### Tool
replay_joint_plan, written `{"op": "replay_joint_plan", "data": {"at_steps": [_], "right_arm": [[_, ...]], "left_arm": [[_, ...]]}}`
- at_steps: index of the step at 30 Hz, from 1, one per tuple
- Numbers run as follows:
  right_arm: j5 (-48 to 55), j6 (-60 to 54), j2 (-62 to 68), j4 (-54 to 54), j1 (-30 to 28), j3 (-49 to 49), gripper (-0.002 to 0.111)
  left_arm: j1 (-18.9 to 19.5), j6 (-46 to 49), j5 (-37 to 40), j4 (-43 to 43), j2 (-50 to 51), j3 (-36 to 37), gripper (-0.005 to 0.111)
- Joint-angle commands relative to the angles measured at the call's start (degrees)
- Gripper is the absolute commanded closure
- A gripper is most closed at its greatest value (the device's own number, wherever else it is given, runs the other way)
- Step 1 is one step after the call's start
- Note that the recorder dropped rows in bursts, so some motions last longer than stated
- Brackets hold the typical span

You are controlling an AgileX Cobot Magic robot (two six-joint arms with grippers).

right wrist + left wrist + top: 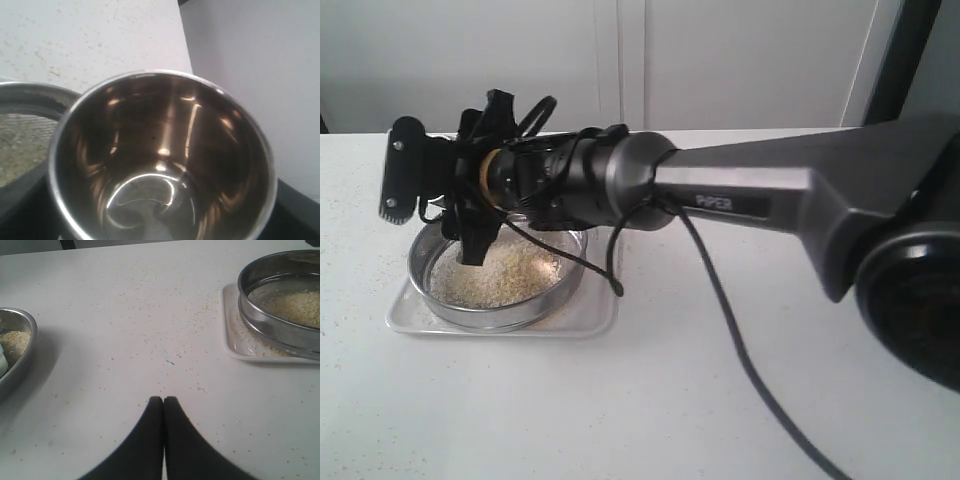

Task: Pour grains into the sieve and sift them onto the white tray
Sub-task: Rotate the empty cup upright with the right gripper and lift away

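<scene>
White worktop (650,400), pale wall panels behind.

Right tool (470,225): reaches across to the left of the exterior frame and hangs above the sieve (535,300). Jaws stand wide, clamped on either side of a steel cup (160,150). Cup interior in the right wrist view is bare metal, no contents seen.

Left tool (163,407): fingers pressed together, nothing between them, over bare worktop.

Sieve sits on the white tray (405,318), lower left of the exterior frame. Grains (495,275) lie as a pale heap on the mesh. Left wrist view shows a few on the tray just beside the sieve wall, and loose specks scattered over the worktop. Steel bowl (20,340), well apart from the tray, has some grain in it.

Judgement: pouring looks complete. Sifting looks barely begun, as most of the heap is yet to pass through the mesh. Cup probably needs setting down first.
</scene>
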Motion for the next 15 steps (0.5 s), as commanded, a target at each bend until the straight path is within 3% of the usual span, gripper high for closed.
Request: {"op": "replay_joint_plan", "data": {"at_steps": [1,8,11,15], "right_arm": [[-13.5,2.7,-5.4,0.6,-3.6,6.9,0.108],[-31.2,1.1,-9.6,-0.3,-8.4,15.0,0.108],[-37.9,-5.3,-12.0,-8.0,-8.5,19.0,0.108],[-41.6,-5.3,-16.6,-14.5,-8.5,23.4,0.108]], "left_arm": [[-0.4,0.0,-0.2,-0.6,-0.3,0.3,0.107],[-0.4,0.0,-0.2,-0.6,-0.3,0.3,0.107],[-0.4,0.0,-0.2,-0.6,-0.3,0.3,0.107],[-0.4,0.0,-0.2,-0.6,-0.3,0.3,0.107]]}}
